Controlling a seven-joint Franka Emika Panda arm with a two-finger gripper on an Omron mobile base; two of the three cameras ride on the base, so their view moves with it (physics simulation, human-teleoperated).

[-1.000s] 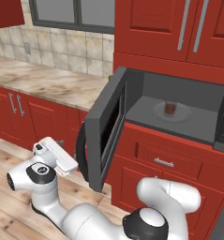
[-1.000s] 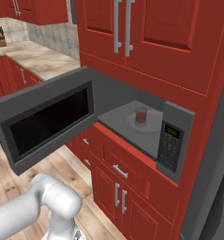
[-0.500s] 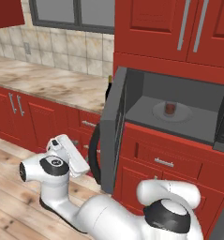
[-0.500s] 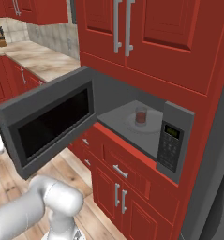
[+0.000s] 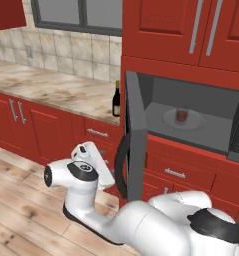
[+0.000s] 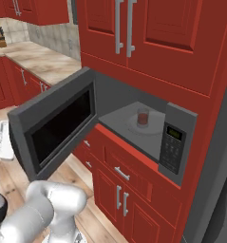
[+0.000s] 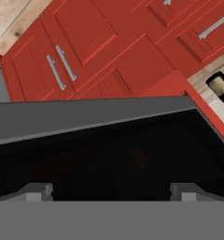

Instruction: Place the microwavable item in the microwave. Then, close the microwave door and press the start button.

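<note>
So the small clear glass tumbler with the dark reddish-brown contents [image 5: 181, 115] is sitting upright on the round turntable plate [image 5: 167, 119] inside the wide dark grey built-in microwave [image 6: 134, 124], pretty much centred on it; that part of the job looks done to me, and what's left is the door and the start button. The wide dark grey framed microwave door with the big black window [image 6: 58, 130] hangs partway open, hinged on the left side of the box and swung out toward the near side; in the left base view it's almost edge-on, so you mostly see its thin rim. The white arm is bent low, with its two-finger gripper [image 7: 111, 191] right up against the outer face of the door; the hand view has that black glass just beyond the two light grey tips, which stand wide apart with nothing between them, so the claw is released and empty. My guess is it's placed there to shove the panel with the hand rather than grab the handle; an open claw gives a broader pushing face. A dark wine bottle [image 5: 116, 101] stands on the beige stone counter [image 5: 51, 90] just left of the microwave; the side control panel [image 6: 172, 147] waits on the right for the button press.
</note>
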